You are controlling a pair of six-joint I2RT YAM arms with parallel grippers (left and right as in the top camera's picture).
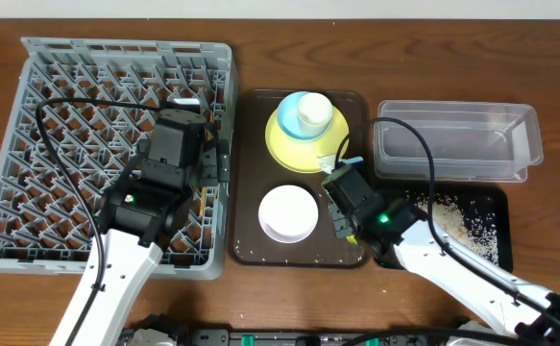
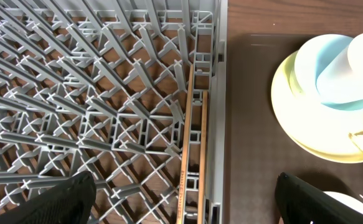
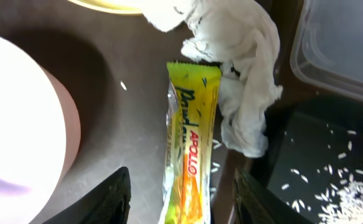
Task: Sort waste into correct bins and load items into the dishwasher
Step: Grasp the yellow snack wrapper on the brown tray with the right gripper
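Under right pincer (image 3: 181,193), snack wrapper (image 3: 190,143), crumpled tissue (image 3: 246,81) touching, bowl (image 3: 19,130) near

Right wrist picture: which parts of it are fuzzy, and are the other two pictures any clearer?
Right wrist view: wrapper and tissue are sharp, the white bowl is a washed-out blur. Left wrist view: rack crisp, cup pale and soft. Overhead view: even light, mild glare on the clear tub.
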